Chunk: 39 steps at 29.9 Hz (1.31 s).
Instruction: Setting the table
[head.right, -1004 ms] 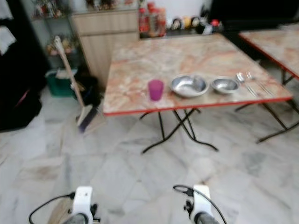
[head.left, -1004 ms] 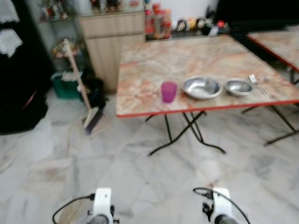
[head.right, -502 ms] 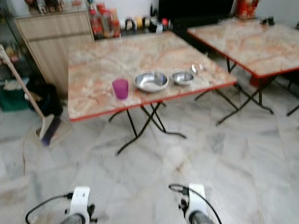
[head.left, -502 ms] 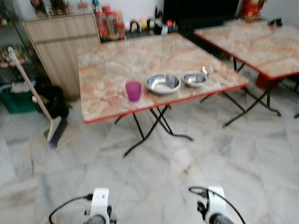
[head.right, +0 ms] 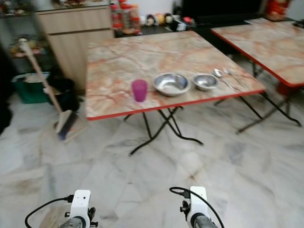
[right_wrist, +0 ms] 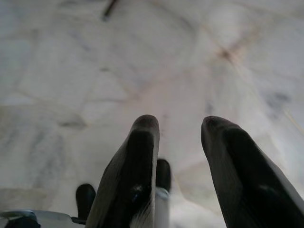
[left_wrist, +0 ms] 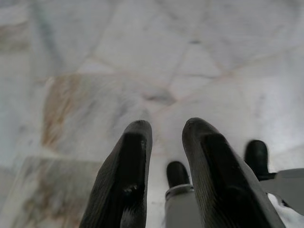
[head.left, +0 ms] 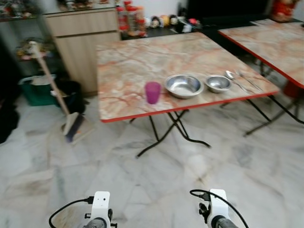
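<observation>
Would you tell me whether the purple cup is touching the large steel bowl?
Apart. The left eye view shows bare tabletop between the cup and the large bowl.

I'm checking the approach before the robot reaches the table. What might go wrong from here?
1. The purple cup, large steel bowl, small steel bowl and spoon all sit close to the table's near red edge; a bump on arrival might knock them off.
2. The folding table's crossed legs splay towards the robot and might catch its feet.
3. The head views are blurred, so reach may be misjudged.
</observation>
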{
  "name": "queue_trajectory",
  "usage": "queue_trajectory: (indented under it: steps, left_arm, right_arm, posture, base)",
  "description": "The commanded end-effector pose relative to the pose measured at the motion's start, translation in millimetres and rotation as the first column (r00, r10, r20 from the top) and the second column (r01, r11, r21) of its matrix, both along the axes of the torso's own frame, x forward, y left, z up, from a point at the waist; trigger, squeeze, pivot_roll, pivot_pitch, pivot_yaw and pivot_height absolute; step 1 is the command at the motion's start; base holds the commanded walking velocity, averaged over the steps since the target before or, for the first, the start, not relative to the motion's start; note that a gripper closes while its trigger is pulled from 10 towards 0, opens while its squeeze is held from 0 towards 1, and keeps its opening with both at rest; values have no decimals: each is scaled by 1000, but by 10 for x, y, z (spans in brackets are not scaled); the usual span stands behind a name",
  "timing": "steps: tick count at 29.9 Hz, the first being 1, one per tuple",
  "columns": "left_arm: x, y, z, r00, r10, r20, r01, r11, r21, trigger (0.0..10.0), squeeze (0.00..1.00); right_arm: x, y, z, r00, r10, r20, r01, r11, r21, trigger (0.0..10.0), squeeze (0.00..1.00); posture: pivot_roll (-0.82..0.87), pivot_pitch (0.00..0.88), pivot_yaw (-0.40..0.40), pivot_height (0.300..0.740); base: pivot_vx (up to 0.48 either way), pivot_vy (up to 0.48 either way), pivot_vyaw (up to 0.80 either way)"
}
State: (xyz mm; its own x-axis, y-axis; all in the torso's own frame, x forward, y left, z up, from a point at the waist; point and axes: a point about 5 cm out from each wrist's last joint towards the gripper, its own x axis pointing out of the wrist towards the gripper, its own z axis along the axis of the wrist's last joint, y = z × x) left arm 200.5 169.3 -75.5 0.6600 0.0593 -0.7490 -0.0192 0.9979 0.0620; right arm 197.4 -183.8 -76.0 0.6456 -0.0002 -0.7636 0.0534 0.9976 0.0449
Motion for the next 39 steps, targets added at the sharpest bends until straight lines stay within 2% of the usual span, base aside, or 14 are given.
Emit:
queue_trajectory:
  steps: [1, 27, 39]
  left_arm:
    - [12, 15, 4, 1000, -4, -7, 4, 1000, 16, 10000, 0]
    - [59, 6, 25, 1000, 1, -7, -1, 1000, 12, 10000, 0]
    - [45, 8, 18, 1000, -4, -9, 4, 1000, 17, 10000, 0]
  right_arm:
    - [39, 22, 19, 1000, 3, 13, -3, 1000, 3, 10000, 0]
    - [66, 27, 31, 1000, -7, 16, 7, 1000, 7, 10000, 0]
    - [60, 30, 28, 1000, -14, 17, 14, 1000, 17, 10000, 0]
  posture:
    - [-130, 0, 30, 740]
    - [-137, 0, 32, 740]
    - [-136, 0, 33, 740]
  base:
    - [247, 0, 0]
    - [267, 0, 0]
    - [0, 0, 0]
